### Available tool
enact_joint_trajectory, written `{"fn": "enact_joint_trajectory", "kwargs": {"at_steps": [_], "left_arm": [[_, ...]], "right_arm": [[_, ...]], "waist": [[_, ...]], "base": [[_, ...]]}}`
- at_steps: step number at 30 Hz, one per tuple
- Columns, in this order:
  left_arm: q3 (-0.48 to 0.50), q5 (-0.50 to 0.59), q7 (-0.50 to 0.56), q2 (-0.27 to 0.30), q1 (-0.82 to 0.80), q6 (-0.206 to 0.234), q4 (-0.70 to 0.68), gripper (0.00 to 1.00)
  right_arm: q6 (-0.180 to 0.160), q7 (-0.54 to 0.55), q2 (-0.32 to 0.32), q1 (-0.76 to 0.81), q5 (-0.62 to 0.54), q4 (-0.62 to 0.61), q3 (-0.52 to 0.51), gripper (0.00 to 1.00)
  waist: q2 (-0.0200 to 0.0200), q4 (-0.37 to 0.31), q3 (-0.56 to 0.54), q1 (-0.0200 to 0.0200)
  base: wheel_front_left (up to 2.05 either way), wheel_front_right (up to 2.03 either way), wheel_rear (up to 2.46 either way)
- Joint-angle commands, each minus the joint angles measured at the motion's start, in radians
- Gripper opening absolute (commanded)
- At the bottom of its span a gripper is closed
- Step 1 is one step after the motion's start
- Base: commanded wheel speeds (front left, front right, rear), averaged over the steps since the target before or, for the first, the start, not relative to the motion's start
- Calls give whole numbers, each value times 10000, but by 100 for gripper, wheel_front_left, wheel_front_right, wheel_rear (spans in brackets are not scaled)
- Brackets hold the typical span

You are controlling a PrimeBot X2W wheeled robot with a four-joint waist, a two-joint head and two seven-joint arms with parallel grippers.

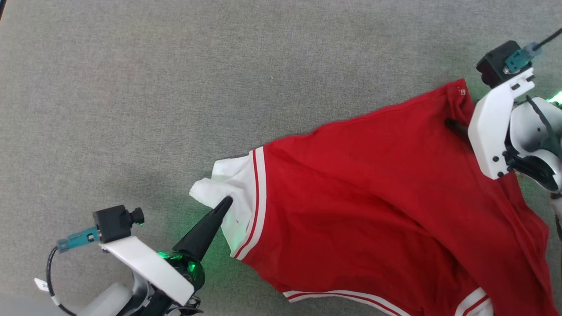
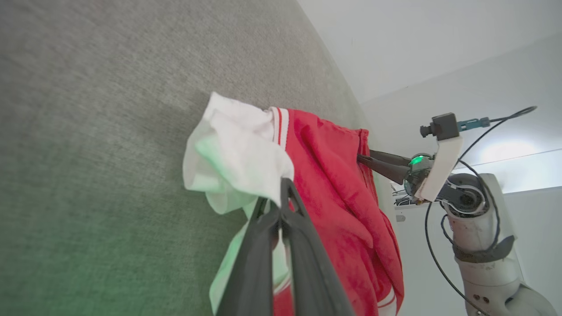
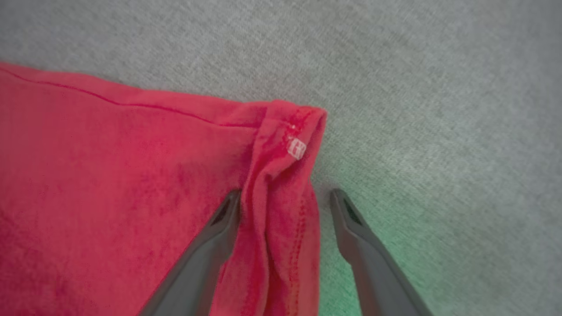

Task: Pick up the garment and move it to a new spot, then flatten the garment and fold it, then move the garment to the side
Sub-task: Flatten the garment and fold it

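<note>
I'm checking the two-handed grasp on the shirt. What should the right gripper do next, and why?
Probably close the right gripper: its fingers stand open, straddling the red hem corner of the garment, while the left gripper is shut on the white sleeve. Both ends would then be held.

Head view looking down from above, both wrist views close, all sharing the garment [image 1: 373,197]

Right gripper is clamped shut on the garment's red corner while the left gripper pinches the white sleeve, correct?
No. The right gripper is open, fingers straddling the red corner of the garment, as the right wrist view shows. The left gripper does pinch the white sleeve.
</note>
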Motion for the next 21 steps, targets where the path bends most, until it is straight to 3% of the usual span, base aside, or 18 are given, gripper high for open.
{"fn": "enact_joint_trajectory", "kwargs": {"at_steps": [1,2,3,4,11,21], "left_arm": [[-41,-61,41,-57,-236,-49,53,0],[-41,-61,41,-57,-236,-49,53,0],[-83,-91,98,-62,-311,-49,92,0],[-114,-114,144,-52,-405,-49,134,0],[225,-234,369,176,-1495,-49,714,0],[1799,-785,1152,800,-4788,-49,1984,0]], "right_arm": [[-7,127,43,204,154,496,488,93],[-7,127,43,204,154,496,488,93],[-7,151,12,168,248,619,691,29],[-7,113,-9,104,355,728,842,0],[-29,-1414,33,-876,396,1265,493,0],[-15,-4043,1412,-3418,-666,3039,-1650,0]], "waist": [[-1,-10,18,0],[-1,-10,18,0],[-1,-21,13,0],[-1,-40,1,0],[-1,-369,-344,0],[-1,-1454,-301,0]], "base": [[0,0,0],[0,0,0],[0,0,0],[0,0,0],[0,0,0],[0,0,0]]}}
